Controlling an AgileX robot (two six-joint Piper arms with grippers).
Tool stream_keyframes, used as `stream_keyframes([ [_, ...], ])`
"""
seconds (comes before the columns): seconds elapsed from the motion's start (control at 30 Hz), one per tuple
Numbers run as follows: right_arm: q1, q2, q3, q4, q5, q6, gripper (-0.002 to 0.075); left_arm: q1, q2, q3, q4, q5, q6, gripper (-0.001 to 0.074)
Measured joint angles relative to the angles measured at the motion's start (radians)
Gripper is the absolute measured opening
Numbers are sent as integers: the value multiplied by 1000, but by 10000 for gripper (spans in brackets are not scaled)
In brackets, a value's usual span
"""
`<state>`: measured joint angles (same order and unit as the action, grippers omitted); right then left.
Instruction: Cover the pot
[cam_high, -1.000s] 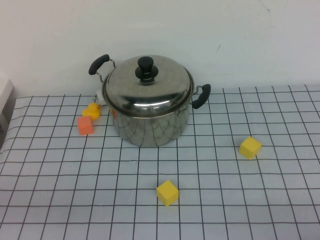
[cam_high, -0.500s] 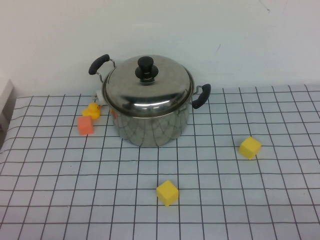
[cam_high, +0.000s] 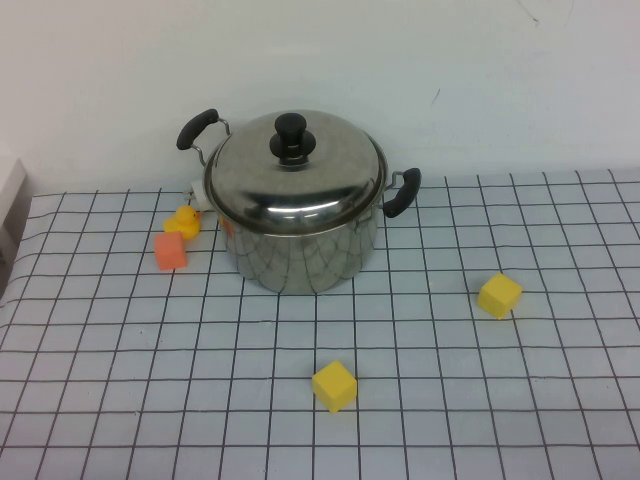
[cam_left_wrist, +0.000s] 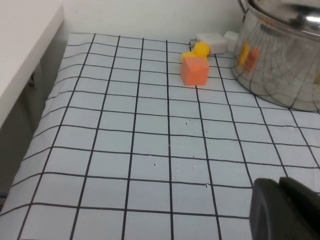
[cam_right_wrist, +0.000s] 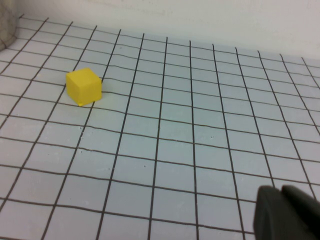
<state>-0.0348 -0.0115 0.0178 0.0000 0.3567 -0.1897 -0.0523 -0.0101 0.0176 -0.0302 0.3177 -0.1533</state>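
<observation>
Steel pot (cam_high: 300, 250) sits near the desk's far edge with its lid (cam_high: 295, 175) on; left gripper (cam_left_wrist: 287, 210) and right gripper (cam_right_wrist: 287, 212) hang over the cloth, fingers can't tell

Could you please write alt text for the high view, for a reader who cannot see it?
A steel pot with its domed lid on stands at the back of a gridded table. An orange block and a yellow duck sit at its left, two yellow blocks nearer. Neither the left gripper nor the right gripper appears in this view.
</observation>
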Motion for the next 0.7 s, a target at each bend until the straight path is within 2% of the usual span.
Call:
stream_keyframes([
  [0.7, 0, 0, 0, 0, 0, 0, 9, 7, -1, 0, -2, 0, 20, -1],
])
